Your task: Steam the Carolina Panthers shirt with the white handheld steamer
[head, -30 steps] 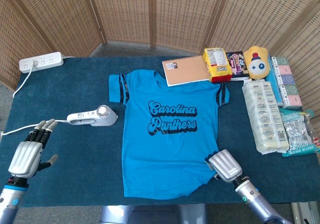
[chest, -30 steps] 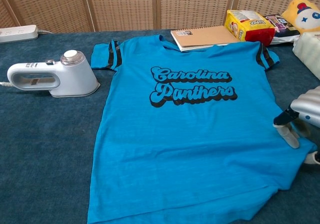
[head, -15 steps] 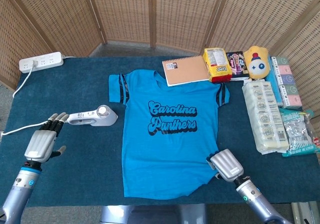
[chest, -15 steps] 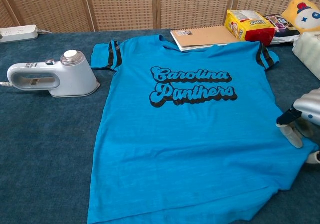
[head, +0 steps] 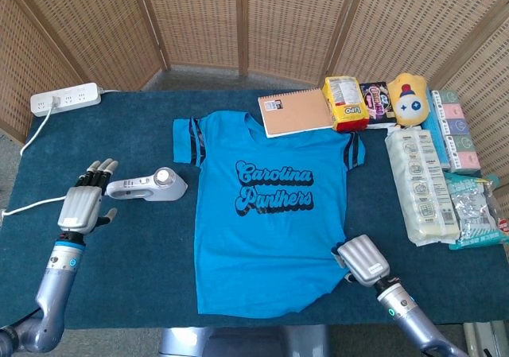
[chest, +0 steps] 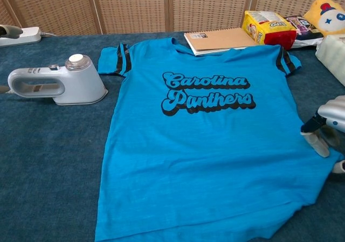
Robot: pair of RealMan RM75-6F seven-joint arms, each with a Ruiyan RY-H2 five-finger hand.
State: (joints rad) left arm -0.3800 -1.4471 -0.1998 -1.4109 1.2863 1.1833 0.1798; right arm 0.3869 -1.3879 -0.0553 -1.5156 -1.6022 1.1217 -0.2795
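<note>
The blue Carolina Panthers shirt [head: 266, 214] [chest: 205, 139] lies flat, print up, in the middle of the dark blue table [head: 135, 246]. The white handheld steamer [head: 148, 186] [chest: 58, 83] stands upright just left of the shirt's sleeve, and its cord runs off to the left. My left hand [head: 86, 199] hovers beside the steamer's handle end with its fingers stretched out and apart, holding nothing. My right hand [head: 363, 260] [chest: 328, 128] sits at the shirt's lower right hem with its fingers bent down. Whether it grips the cloth is not visible.
A power strip [head: 65, 98] lies at the back left. A spiral notebook [head: 296, 112] overlaps the shirt's collar. A yellow snack bag [head: 344, 102], a yellow plush [head: 408, 98] and packaged goods [head: 421, 184] fill the right side.
My left hand has moved down and forward to the steamer's handle end. My right hand has drifted slightly right along the hem. Shirt and steamer have not moved.
</note>
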